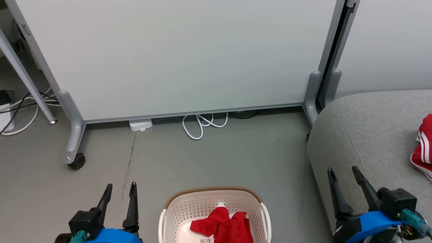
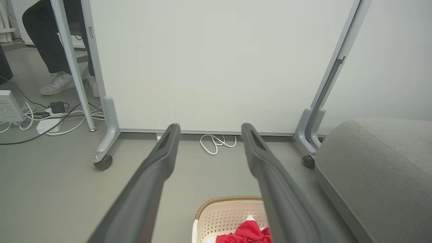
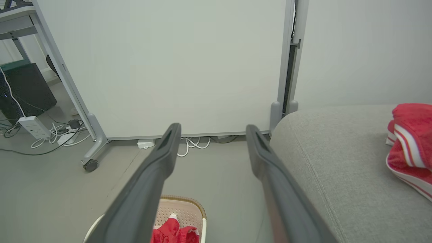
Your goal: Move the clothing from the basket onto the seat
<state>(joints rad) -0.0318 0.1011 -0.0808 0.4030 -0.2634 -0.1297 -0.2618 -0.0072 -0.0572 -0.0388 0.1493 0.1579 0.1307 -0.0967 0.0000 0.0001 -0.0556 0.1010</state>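
Clothing: one red garment (image 1: 224, 226) lies crumpled inside the basket (image 1: 212, 190), low-ctr in head view, w/ a bit of white trim poking up at its top. Label sticker (image 1: 206, 240) shows on the basket base just below it. A striped red garment (image 1: 423, 148) lies on the seat (image 1: 371, 135), at the far right, cut off by the frame edge.

Basket stands on the grey floor (image 1: 236, 158) btwn the two arms. It is near the seat's rounded front corner but apart from it, w/ a strip of floor btwn.

The left gripper (image 1: 121, 185) has its jaws spread wide, nothing in the gap, touching nothing; it hangs left of the basket. The right gripper (image 1: 342, 168) has its jaws equally wide and empty, seen against the seat's left edge. Both wrist views agree: fingers well apart, gap bare.

Room: open floor ahead of the basket up to the partition panel (image 1: 185, 57) on its caster (image 1: 77, 162). White cable coil (image 1: 202, 125) and small white box (image 1: 140, 125) sit at the panel's foot. Left of the panel are a table leg (image 1: 27, 81), cables and a power strip (image 3: 33, 126). A person's legs and white shoes (image 2: 57, 82) show beyond.
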